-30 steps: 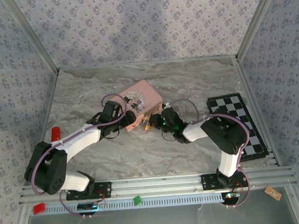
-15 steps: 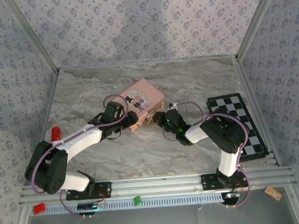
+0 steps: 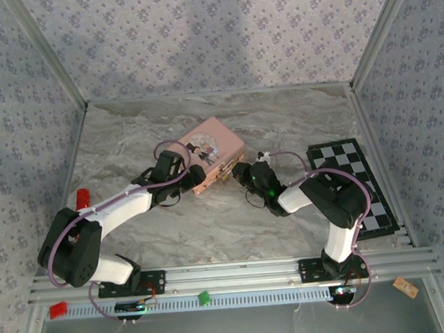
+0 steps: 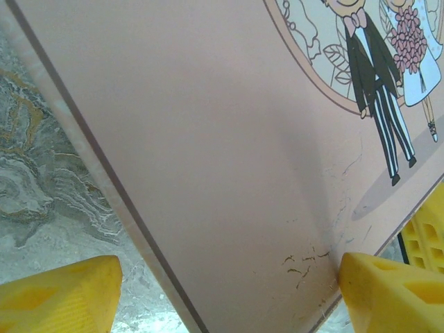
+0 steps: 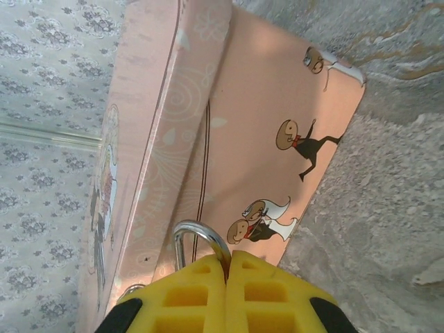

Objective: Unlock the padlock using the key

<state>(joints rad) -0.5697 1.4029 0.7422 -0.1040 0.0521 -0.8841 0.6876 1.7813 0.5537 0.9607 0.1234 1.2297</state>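
Observation:
The padlock's silvery shackle [image 5: 199, 234] sticks up between the yellow fingers of my right gripper [image 5: 227, 258], which is shut on it. Its brass body is hidden under the pads in the right wrist view. From above, the padlock [image 3: 224, 174] sits at the pink tin's near edge, just ahead of my right gripper [image 3: 236, 171]. The pink tin [image 3: 214, 142] fills the space in front of both wrists. My left gripper [image 4: 232, 284] stands open astride the tin's near corner [image 4: 229, 173], its right finger [image 4: 395, 291] touching the edge. The key is out of view.
A folded chessboard [image 3: 353, 184] lies at the right, beside my right arm's elbow. A red object [image 3: 82, 197] rests by the left wall. Patterned walls close in three sides. Bare marble tabletop [image 3: 211, 228] stretches between the arms.
My right gripper has moved slightly away and to the right, carrying the padlock up against the tin's near edge. The left gripper stays at the tin's corner.

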